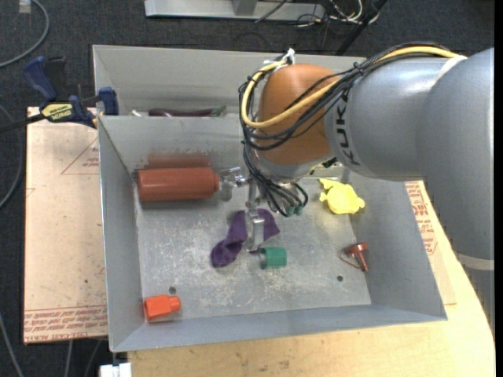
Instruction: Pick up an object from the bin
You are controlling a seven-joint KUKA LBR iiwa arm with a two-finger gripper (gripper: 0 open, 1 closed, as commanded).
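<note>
Where the arm hung over the grey bin (118, 234), the gripper (255, 240) stood low near the bin's middle, its tip down on a limp, crumpled purple piece (228, 248) that looked like soft cloth or rubber, one lobe trailing down-left and another up-right. Whether the gripper was spread or closed on that piece could not be told. A small green block (274, 258) lay just beside the tip, a brown-red cylinder (177, 184) lay on its side up-left, and a yellow lump (342, 199) and an orange block (162, 307) lay well apart.
</note>
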